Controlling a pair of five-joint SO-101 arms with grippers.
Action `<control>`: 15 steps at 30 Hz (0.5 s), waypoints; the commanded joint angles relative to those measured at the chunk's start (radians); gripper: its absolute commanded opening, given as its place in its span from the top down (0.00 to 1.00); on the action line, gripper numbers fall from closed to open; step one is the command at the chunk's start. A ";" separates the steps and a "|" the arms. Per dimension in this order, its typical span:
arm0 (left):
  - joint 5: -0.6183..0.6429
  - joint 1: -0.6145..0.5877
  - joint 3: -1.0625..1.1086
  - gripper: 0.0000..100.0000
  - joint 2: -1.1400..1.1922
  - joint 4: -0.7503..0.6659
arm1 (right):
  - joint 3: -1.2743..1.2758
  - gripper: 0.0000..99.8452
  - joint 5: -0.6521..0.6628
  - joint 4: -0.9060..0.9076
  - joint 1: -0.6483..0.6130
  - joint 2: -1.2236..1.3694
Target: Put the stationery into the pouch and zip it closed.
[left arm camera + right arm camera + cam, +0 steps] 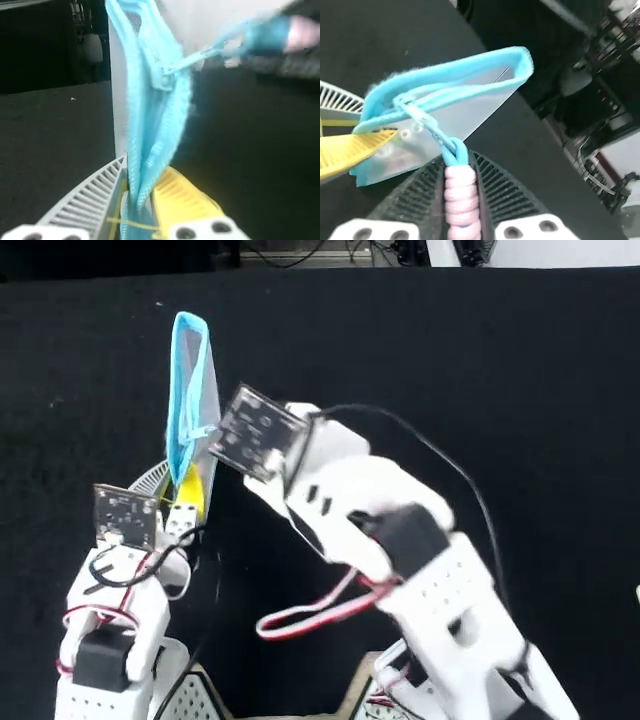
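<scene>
The pouch (190, 390), translucent with a light blue zip edge, stands upright over the black table. My left gripper (185, 492) holds its lower end, and in the left wrist view that gripper (145, 167) is shut on the pouch (150, 100) between a grey and a yellow finger. My right gripper (212, 432) is at the pouch's side, where in its own wrist view it (457, 160) is shut on the pink and blue zip pull (459, 185). The cord runs to the zip slider (412, 107). I cannot make out what is inside the pouch.
Black cloth covers the table (480, 360) on every side. The right arm's white body (400, 550) and its red cable loop (310, 615) fill the front middle. Room clutter shows beyond the table's far edge.
</scene>
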 commanded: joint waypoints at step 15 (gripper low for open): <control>-0.262 0.260 -0.058 0.97 0.005 0.037 | 0.552 0.99 -0.060 -0.068 0.069 -0.639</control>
